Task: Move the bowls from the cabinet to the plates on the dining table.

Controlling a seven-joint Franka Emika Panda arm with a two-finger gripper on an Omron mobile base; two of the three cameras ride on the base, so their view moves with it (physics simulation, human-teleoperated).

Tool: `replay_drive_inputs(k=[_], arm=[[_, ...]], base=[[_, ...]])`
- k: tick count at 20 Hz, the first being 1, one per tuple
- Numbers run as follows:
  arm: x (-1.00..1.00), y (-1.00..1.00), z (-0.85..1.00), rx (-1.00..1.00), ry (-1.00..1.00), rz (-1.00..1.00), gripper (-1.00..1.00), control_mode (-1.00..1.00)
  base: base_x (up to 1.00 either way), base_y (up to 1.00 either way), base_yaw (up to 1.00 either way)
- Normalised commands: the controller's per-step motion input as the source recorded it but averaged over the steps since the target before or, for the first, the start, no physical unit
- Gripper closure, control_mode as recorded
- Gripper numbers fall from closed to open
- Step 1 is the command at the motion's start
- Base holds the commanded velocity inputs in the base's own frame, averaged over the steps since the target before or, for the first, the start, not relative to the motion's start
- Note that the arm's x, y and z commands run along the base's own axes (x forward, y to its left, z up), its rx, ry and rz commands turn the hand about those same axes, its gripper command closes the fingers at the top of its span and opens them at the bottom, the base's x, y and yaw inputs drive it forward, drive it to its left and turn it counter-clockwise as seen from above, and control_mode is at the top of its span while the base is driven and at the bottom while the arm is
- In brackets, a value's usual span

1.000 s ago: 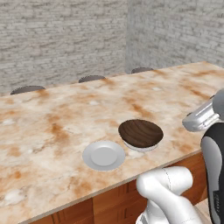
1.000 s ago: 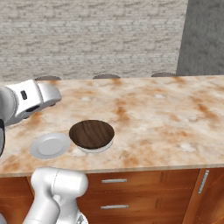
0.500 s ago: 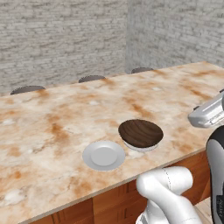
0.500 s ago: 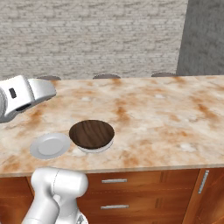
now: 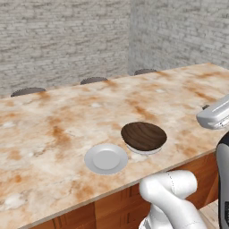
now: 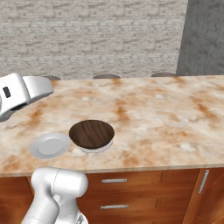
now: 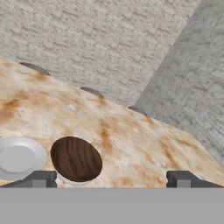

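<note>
Gripper (image 7: 111, 177) has its fingertips spread wide apart at the bottom of the hand view, nothing between them. Just above the left tip sits the brown bowl (image 7: 76, 159), resting on the table, its own white outer side peeking out underneath. The plate (image 7: 18, 157) is bare, right beside it at lower left. Both sit near the front edge of the table (image 7: 144, 148), lower centre in the base views. No labels or writing readable anywhere
</note>
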Motion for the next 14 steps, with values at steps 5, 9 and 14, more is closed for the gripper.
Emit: replay_drive_inputs(k=[5,9,14], arm=[[0.00,0.00,0.00,0.00,0.00,0.00,-1.00,1.00],[0.00,0.00,0.00,0.00,0.00,0.00,-1.00,1.00],[0.00,0.00,0.00,0.00,0.00,0.00,-1.00,1.00]], base=[[-0.24,0.02,0.00],[-0.46,0.18,0.00],[-0.69,0.29,0.04]])
